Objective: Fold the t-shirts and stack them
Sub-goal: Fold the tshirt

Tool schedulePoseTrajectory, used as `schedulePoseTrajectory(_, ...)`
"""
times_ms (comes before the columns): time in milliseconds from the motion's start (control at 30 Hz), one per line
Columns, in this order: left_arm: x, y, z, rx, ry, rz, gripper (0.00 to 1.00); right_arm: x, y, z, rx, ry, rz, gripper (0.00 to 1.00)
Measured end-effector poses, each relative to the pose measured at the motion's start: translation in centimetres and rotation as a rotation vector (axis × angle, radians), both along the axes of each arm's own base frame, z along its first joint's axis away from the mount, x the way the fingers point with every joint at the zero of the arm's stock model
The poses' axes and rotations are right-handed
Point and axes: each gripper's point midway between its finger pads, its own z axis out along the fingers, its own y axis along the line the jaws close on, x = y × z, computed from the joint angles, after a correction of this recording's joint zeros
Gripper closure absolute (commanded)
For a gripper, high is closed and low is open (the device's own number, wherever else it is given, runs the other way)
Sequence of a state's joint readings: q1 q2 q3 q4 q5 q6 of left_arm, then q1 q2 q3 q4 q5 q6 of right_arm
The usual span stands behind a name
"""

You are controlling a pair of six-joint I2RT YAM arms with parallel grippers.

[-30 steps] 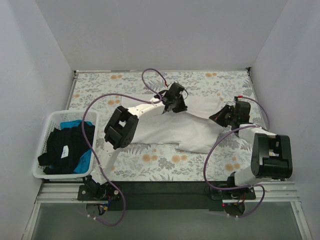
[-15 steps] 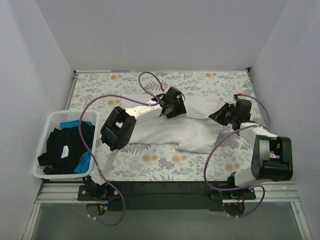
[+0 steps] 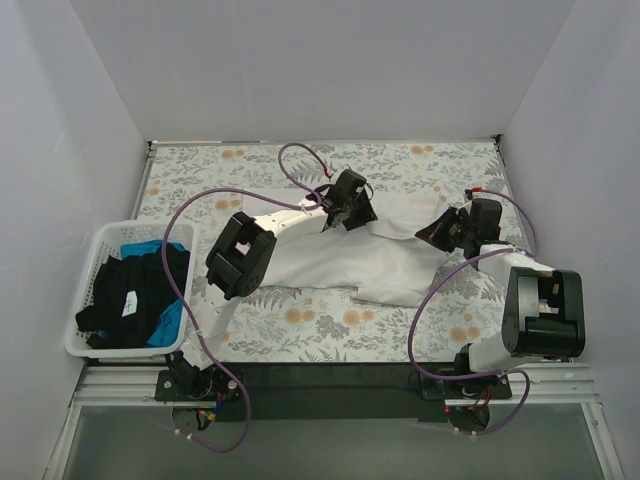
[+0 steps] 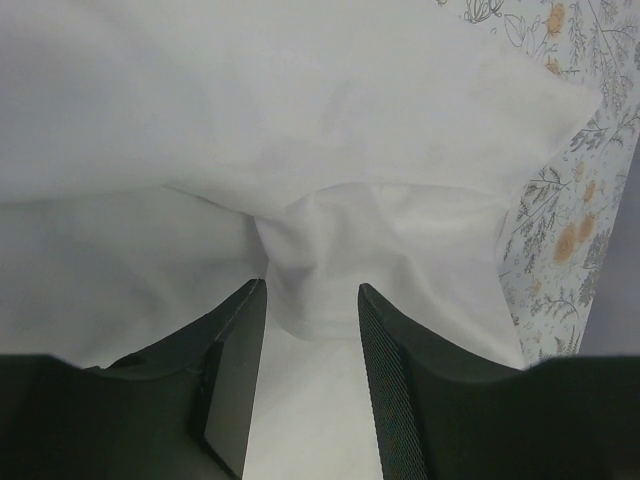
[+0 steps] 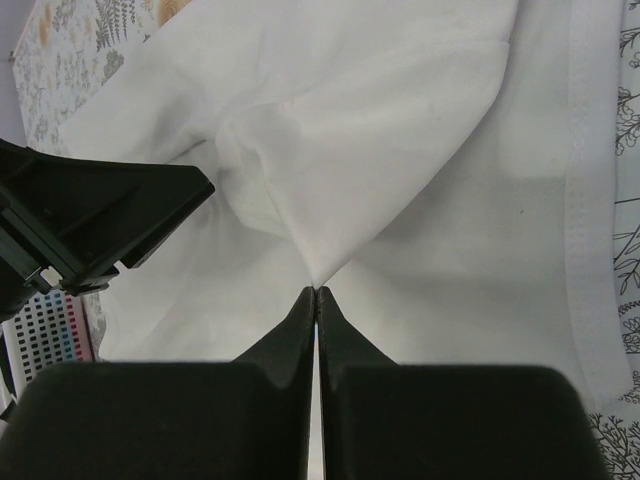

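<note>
White t-shirt [image 3: 350, 265], soft matte cloth, wrinkled, spread mid-table on floral grey-orange tablecloth [image 3: 330, 325]. Left gripper [image 4: 310, 300] at shirt's 12 o'clock edge, jaws apart, puckered cloth bulging between them. Right gripper [image 5: 316, 292] at 3 o'clock edge, jaws pressed together pinching a pointed fold of the shirt, stitched hem just beside. Slotted white plastic basket [image 3: 84, 300] at 9 o'clock holds crumpled black t-shirt [image 3: 130, 295] and blue t-shirt [image 3: 165, 322]. Plain white walls [image 3: 320, 70] on three sides

basket [image 3: 86, 295]: white, slotted, at table's left edge | tablecloth [image 3: 320, 325]: floral grey-orange, covers table
</note>
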State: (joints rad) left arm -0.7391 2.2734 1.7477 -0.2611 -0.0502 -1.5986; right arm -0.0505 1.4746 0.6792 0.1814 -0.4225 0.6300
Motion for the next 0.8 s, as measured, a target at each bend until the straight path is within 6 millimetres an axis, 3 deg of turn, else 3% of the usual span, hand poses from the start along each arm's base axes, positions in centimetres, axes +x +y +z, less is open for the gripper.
schedulePoseTrajectory(367,-0.4,-0.4,-2.2,-0.003,0.045,-0.013,0.66,0.0,0.0,-0.1,0.001,0.003,0.004,0.99)
schedulePoseTrajectory(433,-0.3,-0.6,-2.0,-0.007,0.042,-0.015,0.71,-0.1,0.1,-0.2,0.002,0.007,0.004,0.99)
schedulePoseTrajectory(600,-0.3,-0.6,-2.1,-0.003,0.041,-0.021,0.99,-0.1,0.1,-0.3,0.001,0.008,0.005,0.99)
schedulePoseTrajectory(800,-0.4,-0.2,-2.2,0.025,0.033,-0.029,1.00,-0.1,0.0,-0.3,-0.001,0.006,0.006,0.99)
